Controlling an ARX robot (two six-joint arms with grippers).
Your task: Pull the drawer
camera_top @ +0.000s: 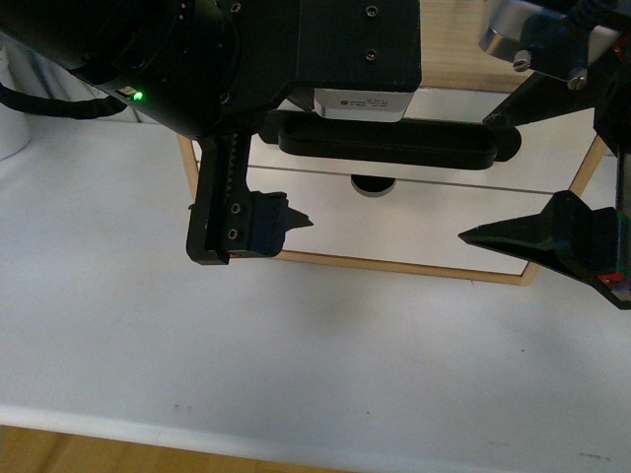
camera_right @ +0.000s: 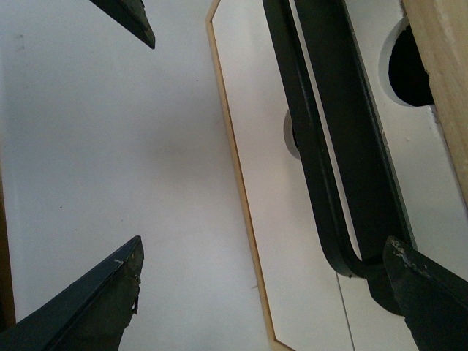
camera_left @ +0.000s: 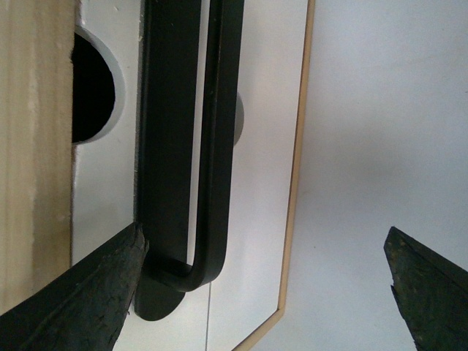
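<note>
The drawer (camera_top: 547, 163) is the upper white front of a wooden cabinet, with a long black bar handle (camera_top: 394, 143) across it. Its semicircular notch (camera_left: 91, 88) shows in the left wrist view, against the wooden top. My left gripper (camera_top: 286, 172) is open around the handle's left end; in the left wrist view one finger (camera_left: 95, 292) sits just beside the handle's (camera_left: 216, 146) bend. My right gripper (camera_top: 476, 177) is open around the right end, and in the right wrist view one finger (camera_right: 431, 300) is close to the handle (camera_right: 314, 146).
Below the handled drawer is a plain white front (camera_top: 394, 227) with a small notch (camera_top: 375, 184) in its top edge, framed in pale wood. The cabinet stands on a white table (camera_top: 296, 345). A white object (camera_top: 12, 128) sits at the far left.
</note>
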